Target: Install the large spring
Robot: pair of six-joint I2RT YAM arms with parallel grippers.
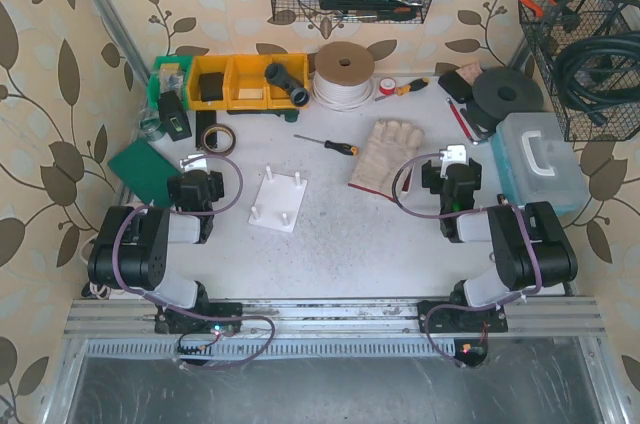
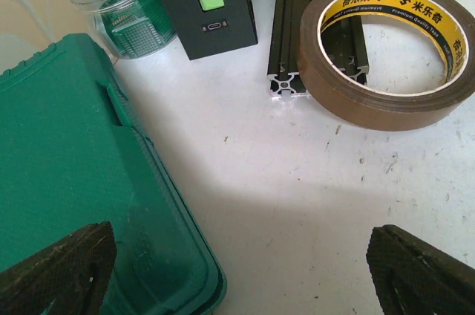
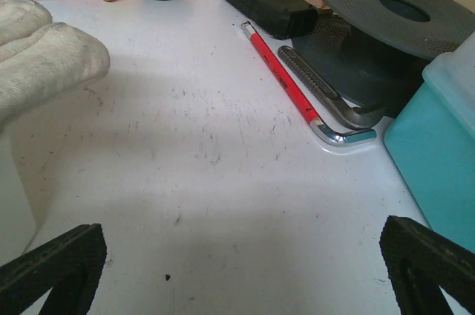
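Cluttered tabletop (image 1: 340, 244) holds the peg plate (image 1: 277, 201) between left pincer (image 2: 241, 274) and right pincer (image 3: 245, 274), both spread and empty; spring nowhere discernible, so locating and grasping it likely comes first.

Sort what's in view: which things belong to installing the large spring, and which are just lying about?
Job: peg plate; no spring that I can make out.
Lying about: glove, tape, screwdriver, green case, teal box.

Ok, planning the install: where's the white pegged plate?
In the top view, the flat white pegged plate lies mid-table, between the left gripper and the pale work glove.
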